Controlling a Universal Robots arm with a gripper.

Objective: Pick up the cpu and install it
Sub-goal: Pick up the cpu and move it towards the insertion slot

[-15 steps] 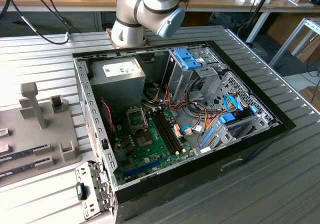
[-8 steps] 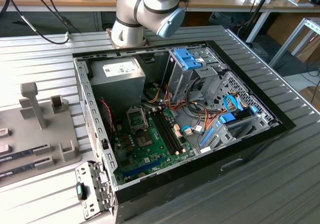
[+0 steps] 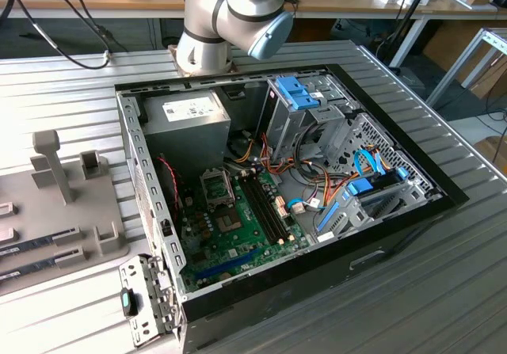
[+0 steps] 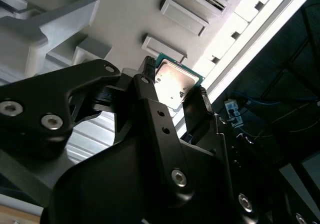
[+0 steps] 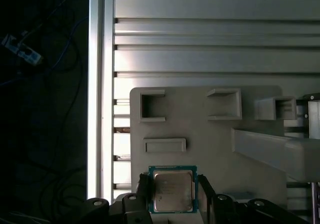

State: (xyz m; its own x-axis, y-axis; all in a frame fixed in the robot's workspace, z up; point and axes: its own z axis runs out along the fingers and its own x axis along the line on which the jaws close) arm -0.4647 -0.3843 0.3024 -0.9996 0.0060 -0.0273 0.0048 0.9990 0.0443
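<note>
— State of the gripper (image 5: 173,185)?
— Closed onto the cpu (image 5: 172,190) (image 4: 175,83), fingers (image 5: 204,198) pressed against two opposite edges of its green rim, in both wrist views. No gap visible on either side.
— And located where?
— Over the grey fixture plate (image 5: 200,134), just beside a shallow rectangular pocket (image 5: 165,145), close to the edge of the slatted table (image 5: 210,33). Lifted clear of the plate. Not installed yet: in the exterior view, a bare-looking socket (image 3: 215,186) on the green board (image 3: 238,234) inside the open computer case (image 3: 348,251).
— Handling?
— Probably light, thin and stiff. Likely delicate underneath, so best held by the rim edges, as here, never across the faces. Smooth metal top, probably slippery. Little purchase on such thin edges; easy to tilt or drop under a loose squeeze. Worth keeping level, corners square to the fingers.
</note>
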